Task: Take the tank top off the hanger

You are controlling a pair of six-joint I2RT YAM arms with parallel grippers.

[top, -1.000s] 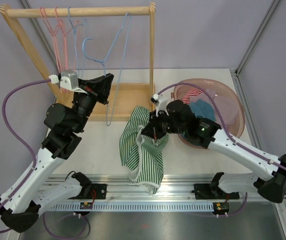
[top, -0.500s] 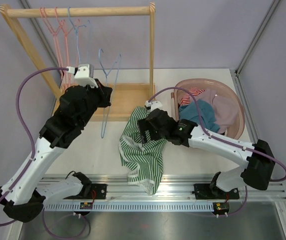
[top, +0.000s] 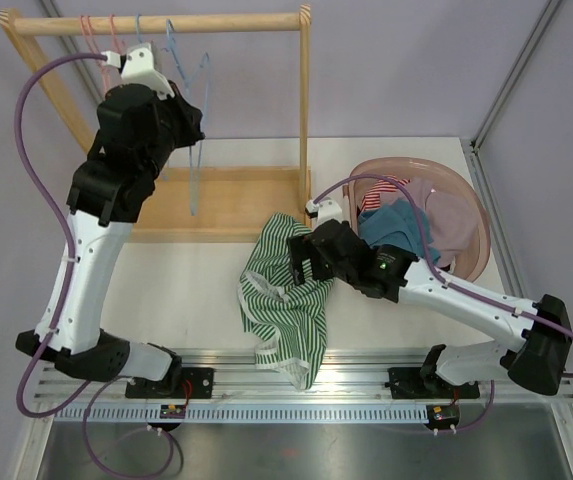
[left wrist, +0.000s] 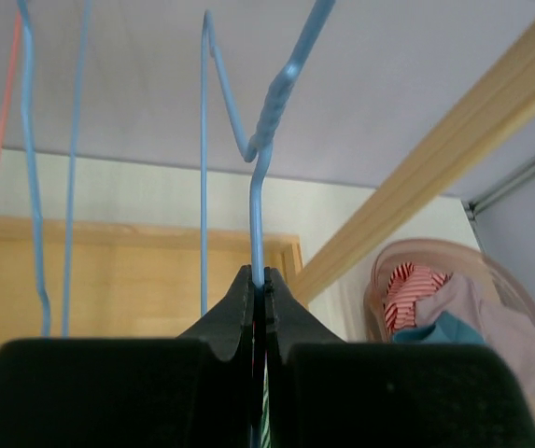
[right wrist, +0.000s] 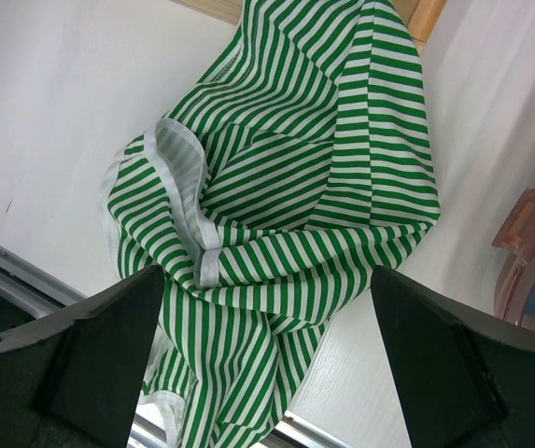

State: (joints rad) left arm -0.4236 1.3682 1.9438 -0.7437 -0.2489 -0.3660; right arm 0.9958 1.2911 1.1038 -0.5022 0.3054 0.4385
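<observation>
The green-and-white striped tank top (top: 284,300) lies crumpled on the table, its lower end draped over the front rail. It fills the right wrist view (right wrist: 295,196). My right gripper (top: 302,262) hovers just above it, fingers spread wide and empty (right wrist: 267,280). The blue wire hanger (top: 196,170) is bare and held high near the rack's top bar. My left gripper (top: 190,118) is shut on its neck just under the twist (left wrist: 260,275). The hanger (left wrist: 258,187) is apart from the tank top.
A wooden rack (top: 304,90) stands at the back left with several pink and blue hangers (top: 101,40) on its bar. A pink basin (top: 471,205) of clothes sits at the right, close behind my right arm. A metal rail (top: 366,385) runs along the near edge.
My left arm has moved the blue hanger sideways near the rack's bar, at about the same height. My right gripper opened, let go of the tank top and drew back slightly.
</observation>
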